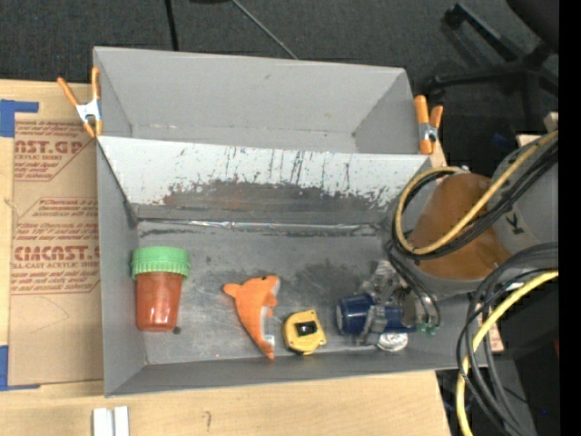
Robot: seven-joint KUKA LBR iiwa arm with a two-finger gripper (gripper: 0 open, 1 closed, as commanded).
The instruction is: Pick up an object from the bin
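Far left of our gripper (388,319), a red cup (157,300) with a green lid is sitting. Nearer, an orange dolphin (255,306) and a yellow tape measure (303,331) are lying. A blue thing (354,315) is sitting right beside the gripper, so we are guessing it is our pick. We cannot tell if the gripper is spread or pinching.

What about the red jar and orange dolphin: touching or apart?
Apart: the camera view shows bare bin floor between red jar and orange dolphin.

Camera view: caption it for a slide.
Gripper low over a blue object, beside a yellow tape measure and orange dolphin.
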